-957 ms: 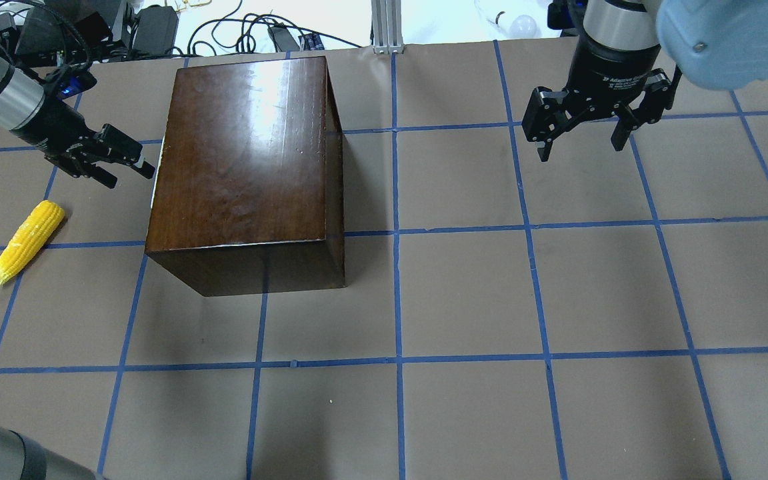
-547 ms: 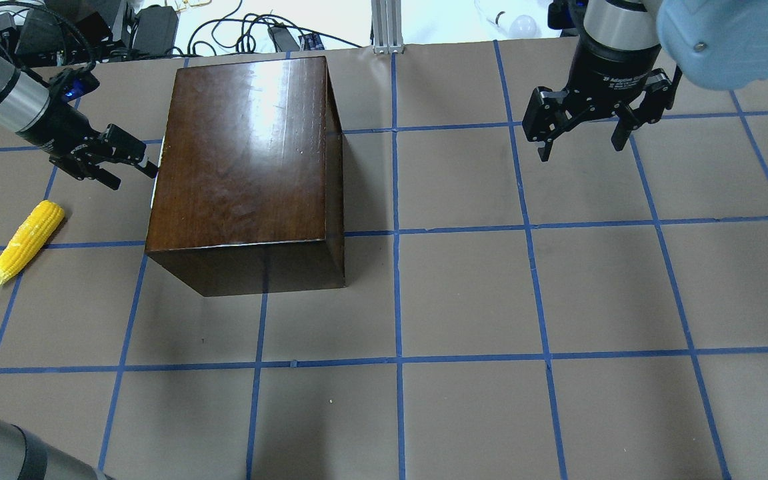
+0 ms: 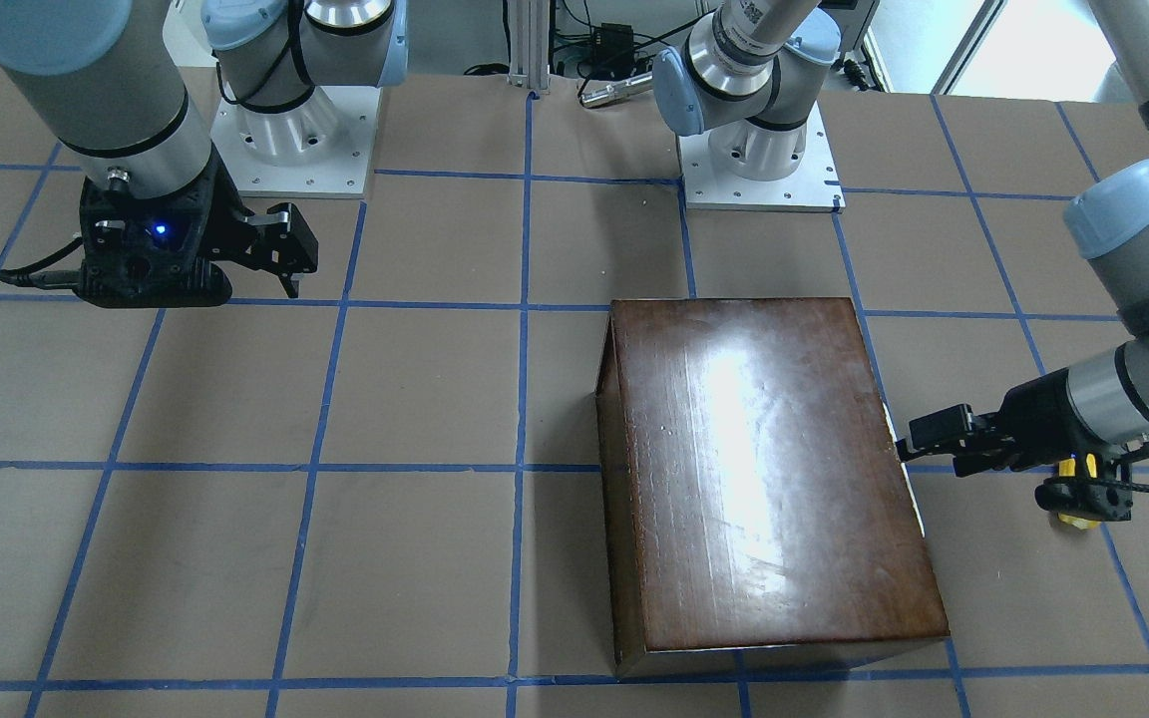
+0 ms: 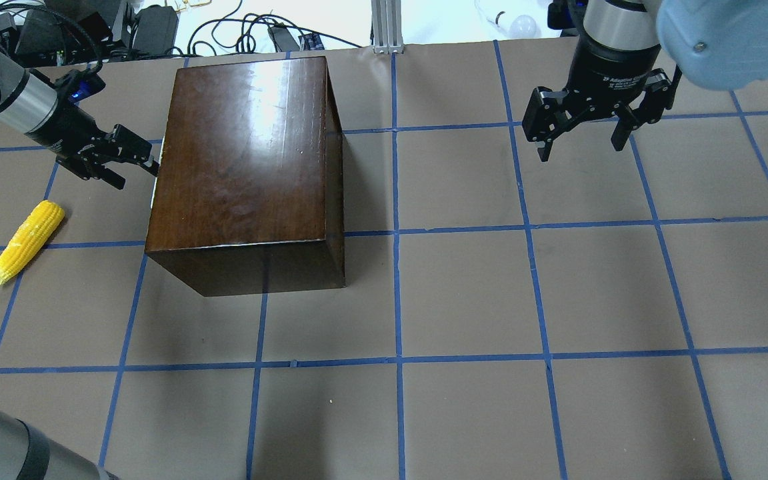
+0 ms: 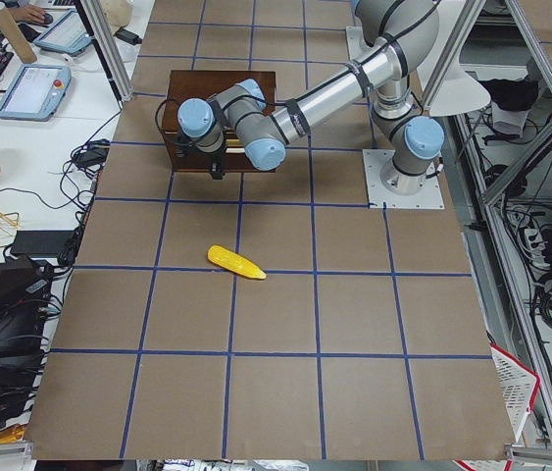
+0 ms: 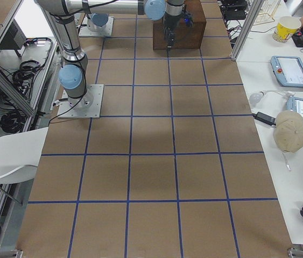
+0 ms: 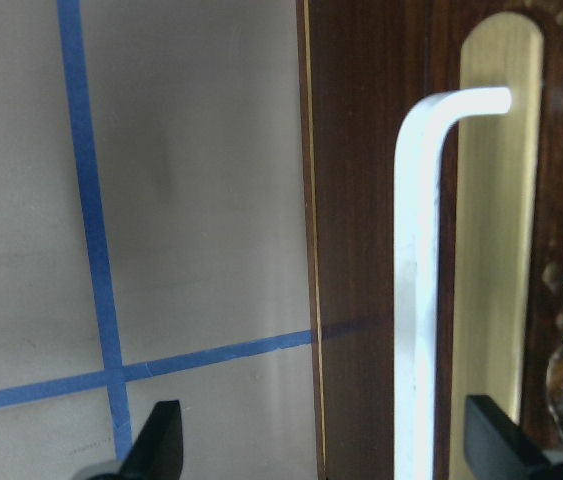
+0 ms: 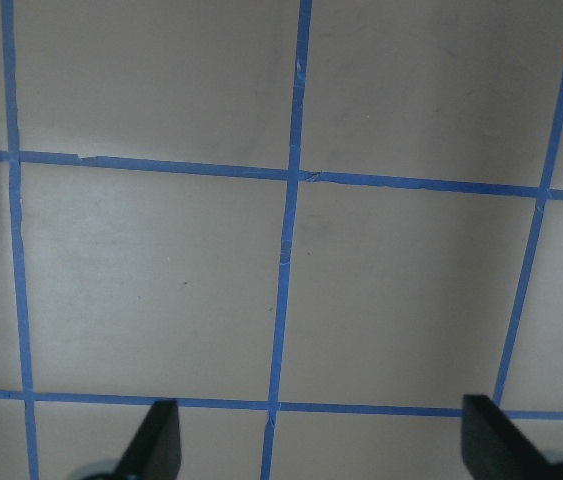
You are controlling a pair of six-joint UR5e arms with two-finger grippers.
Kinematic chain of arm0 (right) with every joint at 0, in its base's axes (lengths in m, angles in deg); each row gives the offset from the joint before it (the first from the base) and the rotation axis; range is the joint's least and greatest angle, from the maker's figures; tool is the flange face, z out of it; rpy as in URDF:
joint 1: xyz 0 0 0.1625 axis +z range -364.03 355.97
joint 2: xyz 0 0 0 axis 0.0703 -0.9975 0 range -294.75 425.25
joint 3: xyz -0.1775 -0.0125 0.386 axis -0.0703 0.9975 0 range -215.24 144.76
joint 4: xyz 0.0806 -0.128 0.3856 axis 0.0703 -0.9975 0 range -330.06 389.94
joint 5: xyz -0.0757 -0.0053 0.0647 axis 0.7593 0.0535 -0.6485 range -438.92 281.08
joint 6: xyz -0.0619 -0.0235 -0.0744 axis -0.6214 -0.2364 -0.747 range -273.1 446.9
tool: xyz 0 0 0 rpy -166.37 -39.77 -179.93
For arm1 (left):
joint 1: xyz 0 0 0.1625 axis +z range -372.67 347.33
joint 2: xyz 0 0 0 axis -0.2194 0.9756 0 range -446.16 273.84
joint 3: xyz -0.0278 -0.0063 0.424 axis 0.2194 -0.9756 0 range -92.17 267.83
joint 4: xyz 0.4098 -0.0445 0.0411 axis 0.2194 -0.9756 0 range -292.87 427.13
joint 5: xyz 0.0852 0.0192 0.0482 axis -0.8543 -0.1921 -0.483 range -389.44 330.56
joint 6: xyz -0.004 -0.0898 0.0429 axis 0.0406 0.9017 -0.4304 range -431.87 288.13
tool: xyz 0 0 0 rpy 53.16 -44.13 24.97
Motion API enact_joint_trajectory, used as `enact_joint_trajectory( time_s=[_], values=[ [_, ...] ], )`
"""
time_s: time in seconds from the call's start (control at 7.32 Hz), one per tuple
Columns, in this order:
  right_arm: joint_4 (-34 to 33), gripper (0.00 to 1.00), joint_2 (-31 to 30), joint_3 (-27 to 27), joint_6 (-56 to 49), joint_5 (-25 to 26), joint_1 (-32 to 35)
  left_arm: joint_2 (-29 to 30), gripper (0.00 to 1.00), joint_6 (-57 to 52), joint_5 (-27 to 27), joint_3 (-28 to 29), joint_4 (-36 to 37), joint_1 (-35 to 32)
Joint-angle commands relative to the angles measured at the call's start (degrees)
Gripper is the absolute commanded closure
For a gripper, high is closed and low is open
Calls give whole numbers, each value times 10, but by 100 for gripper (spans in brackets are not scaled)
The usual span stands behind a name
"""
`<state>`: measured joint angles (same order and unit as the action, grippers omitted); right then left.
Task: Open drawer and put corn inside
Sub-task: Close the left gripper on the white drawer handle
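The glossy dark-brown box (image 4: 244, 153) stands left of the table's centre. Its drawer is shut, and the drawer's dark front panel (image 7: 361, 200) with the whitish handle (image 7: 416, 300) shows in the left wrist view and the left view. My left gripper (image 4: 136, 175) is open and empty, its tips close to the box's left face. In the left wrist view the left gripper (image 7: 326, 440) has the handle between its fingers without touching it. The yellow corn (image 4: 27, 242) lies on the table left of the box, apart from the gripper. My right gripper (image 4: 581, 152) is open and empty, hanging over the far right of the table.
Blue tape lines grid the brown table (image 4: 464, 293). Cables and power bricks (image 4: 157, 27) lie beyond the far edge, with an aluminium post (image 4: 387, 27) at the far middle. The two arm bases (image 3: 754, 170) stand on the robot's side.
My left gripper has moved a little toward the box's left face and slightly toward the far edge. The right arm, the corn and the box have not moved.
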<state>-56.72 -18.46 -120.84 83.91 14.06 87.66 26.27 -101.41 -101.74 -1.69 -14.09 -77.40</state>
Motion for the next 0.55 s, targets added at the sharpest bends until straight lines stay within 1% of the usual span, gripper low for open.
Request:
enact_joint_trajectory(
  time_s=[0.0, 0.41],
  values=[
    [0, 0, 0, 0, 0, 0, 0, 5, 0, 2, 1, 0, 3, 0],
    [0, 0, 0, 0, 0, 0, 0, 12, 0, 6, 1, -3, 3, 0]
  ],
)
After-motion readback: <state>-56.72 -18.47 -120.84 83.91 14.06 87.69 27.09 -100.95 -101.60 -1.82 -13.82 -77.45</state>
